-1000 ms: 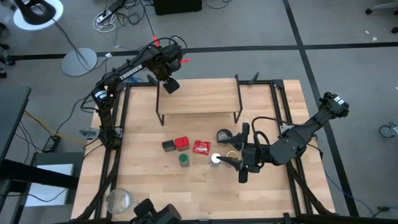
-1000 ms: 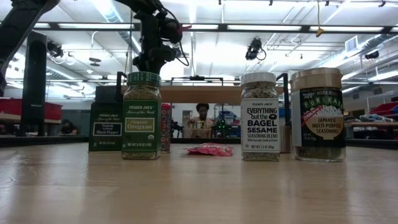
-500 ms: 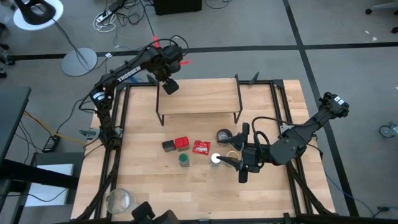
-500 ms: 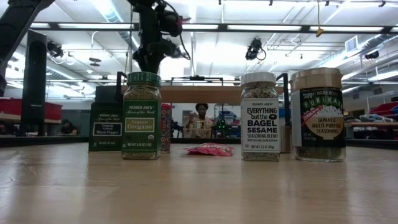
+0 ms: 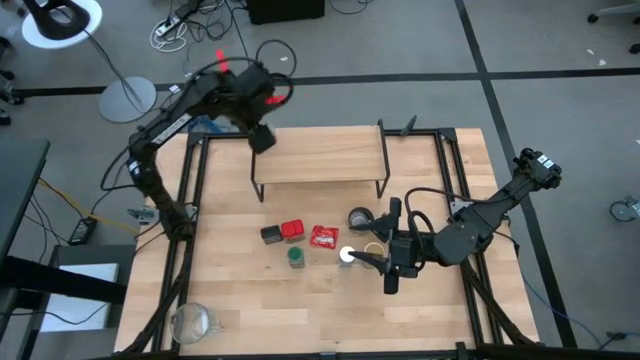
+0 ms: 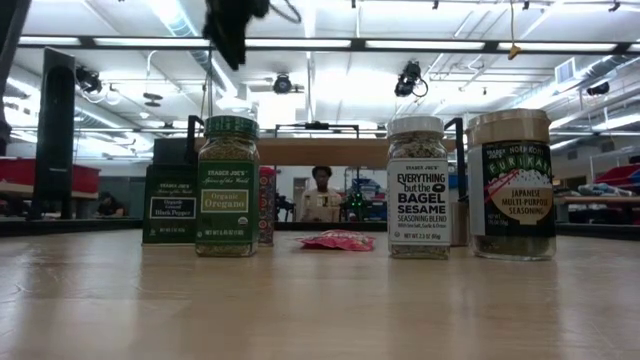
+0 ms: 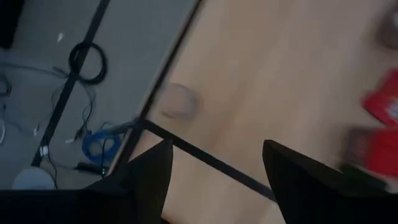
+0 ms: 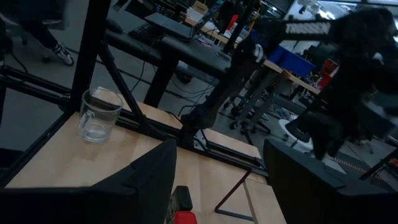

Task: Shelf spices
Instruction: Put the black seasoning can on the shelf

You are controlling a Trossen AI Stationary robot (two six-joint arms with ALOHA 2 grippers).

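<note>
Five spice containers on the tabletop [image 5: 240, 300]: one dark square tin [image 5: 270, 234]; one red tin [image 5: 292, 229]; one green jar [image 5: 296, 257]; one white-capped jar [image 5: 347, 254]; one tan-lidded jar [image 5: 373, 250]; one flat red packet [image 5: 324, 237]; one round metal cup [image 5: 360, 218]; one glass mug [image 5: 191, 322]; one shelf [image 5: 320, 156]; two arms, one pincer each, left pincer [image 5: 262, 139], right pincer [image 5: 382, 270]; one person [image 6: 320, 194] in the low view.

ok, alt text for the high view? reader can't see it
Overhead view: the left gripper hangs over the far left end of the empty shelf, while the spices sit unshelved on the table in front. The right gripper is held high and appears beside the white-capped jar.
</note>
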